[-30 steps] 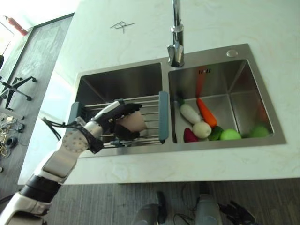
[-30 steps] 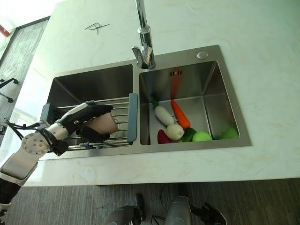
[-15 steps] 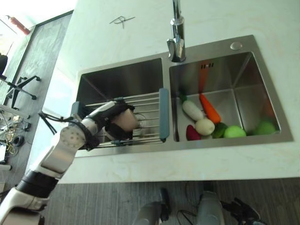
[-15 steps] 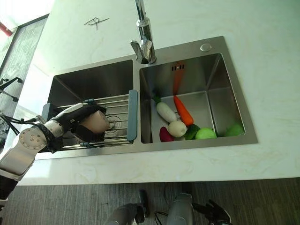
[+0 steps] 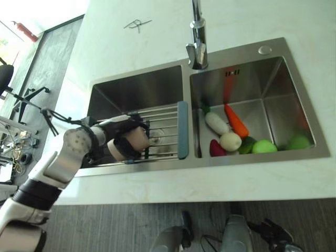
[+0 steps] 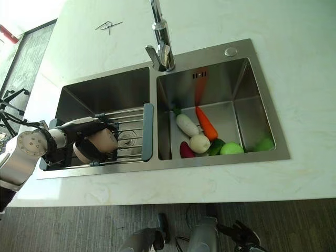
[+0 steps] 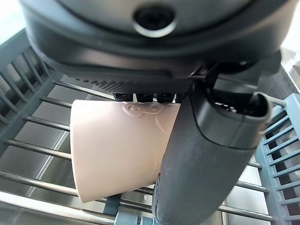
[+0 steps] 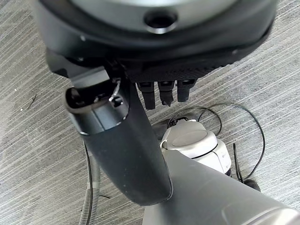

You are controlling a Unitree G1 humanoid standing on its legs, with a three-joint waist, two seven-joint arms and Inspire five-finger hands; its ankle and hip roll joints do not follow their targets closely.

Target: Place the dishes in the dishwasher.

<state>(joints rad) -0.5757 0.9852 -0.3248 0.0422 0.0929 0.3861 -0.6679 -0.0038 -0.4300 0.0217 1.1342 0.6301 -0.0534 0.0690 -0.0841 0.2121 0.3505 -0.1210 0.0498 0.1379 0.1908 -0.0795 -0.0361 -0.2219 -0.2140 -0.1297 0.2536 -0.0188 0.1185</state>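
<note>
A pale pink cup [image 5: 135, 142] lies tilted in my left hand [image 5: 116, 128], whose thumb [image 7: 206, 154] and fingers curl round it. The cup [image 7: 117, 150] hangs just over the rods of the sink drying rack [image 5: 164, 137], at its near-left part, above the left basin [image 5: 136, 92]. Whether it touches the rods I cannot tell. My right hand [image 8: 117, 150] hangs over the floor with relaxed fingers and holds nothing.
The faucet [image 5: 197, 44] stands between the two basins. The right basin [image 5: 262, 89] holds a carrot [image 5: 235, 123], a white radish [image 5: 215, 122] and several other vegetables. White countertop [image 5: 210, 181] surrounds the sink, and its front edge is close below the rack.
My left hand has carried the cup leftward along the rack and slightly nearer the front edge. The head camera has shifted a little.
</note>
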